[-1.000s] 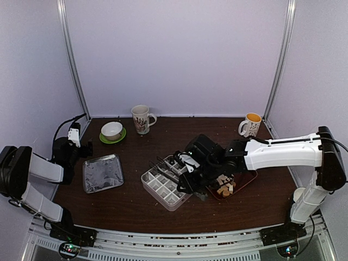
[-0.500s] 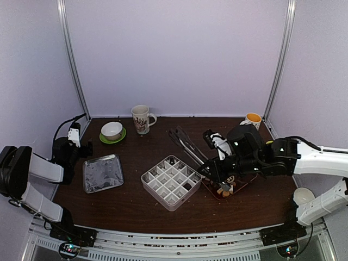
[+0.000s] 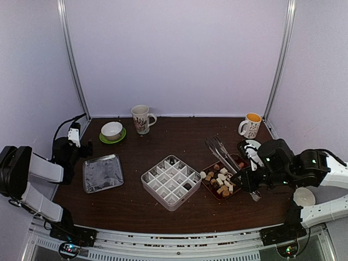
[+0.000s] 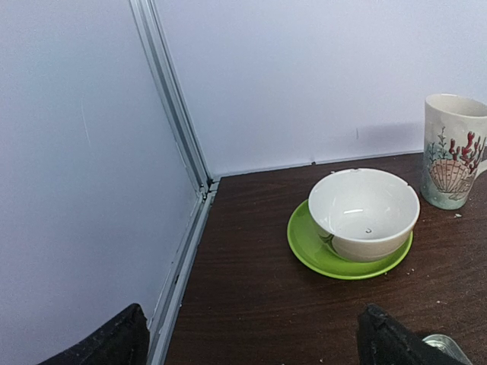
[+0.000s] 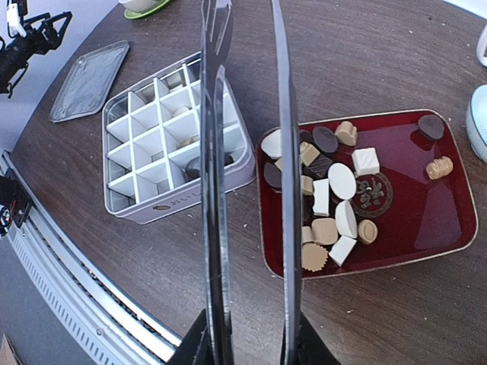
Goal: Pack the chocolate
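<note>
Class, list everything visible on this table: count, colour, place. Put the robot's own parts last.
red tray: one, right of centre
divided box: one, white, centre
chocolates: many, brown, tan, white, on tray; few in box
tongs: one pair, metal, above tray
lid: one, silver, left
saucer: one, green, back left
bowl: one, white, on saucer
shell mug: one, cream, back centre
orange-lined mug: one, white, back right
cup: one, white, right edge
left gripper: one, black, open, back left
right gripper: one, black, shut on tongs

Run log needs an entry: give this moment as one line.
left gripper: open, by bowl | right gripper: shut on tongs above red tray | chocolates: most in tray, few in divided box
</note>
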Available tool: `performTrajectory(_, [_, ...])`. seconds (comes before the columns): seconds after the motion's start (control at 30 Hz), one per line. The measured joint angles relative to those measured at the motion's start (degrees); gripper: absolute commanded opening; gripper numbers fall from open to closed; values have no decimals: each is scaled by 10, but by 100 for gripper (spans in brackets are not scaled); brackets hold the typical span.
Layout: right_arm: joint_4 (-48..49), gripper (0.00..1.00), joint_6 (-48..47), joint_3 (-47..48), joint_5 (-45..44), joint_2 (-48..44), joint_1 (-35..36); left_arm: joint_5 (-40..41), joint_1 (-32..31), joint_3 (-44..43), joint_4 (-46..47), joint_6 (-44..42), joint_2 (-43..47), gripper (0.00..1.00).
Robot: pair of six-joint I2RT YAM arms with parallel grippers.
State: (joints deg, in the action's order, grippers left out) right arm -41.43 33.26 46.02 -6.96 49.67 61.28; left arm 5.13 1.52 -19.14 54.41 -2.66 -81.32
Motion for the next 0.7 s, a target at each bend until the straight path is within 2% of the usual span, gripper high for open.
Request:
performTrajectory(0.33, [-90, 30, 58, -6, -19, -21, -31, 0, 0, 0, 0, 0, 0, 98])
performTrajectory(0.57, [-115, 31, 72, -47, 62, -14, -177, 0, 0, 0, 0, 0, 0, 98])
performTrajectory(0.7, [-124, 32, 69, -61, 99, -5, -226, 0, 0, 0, 0, 0, 0, 98])
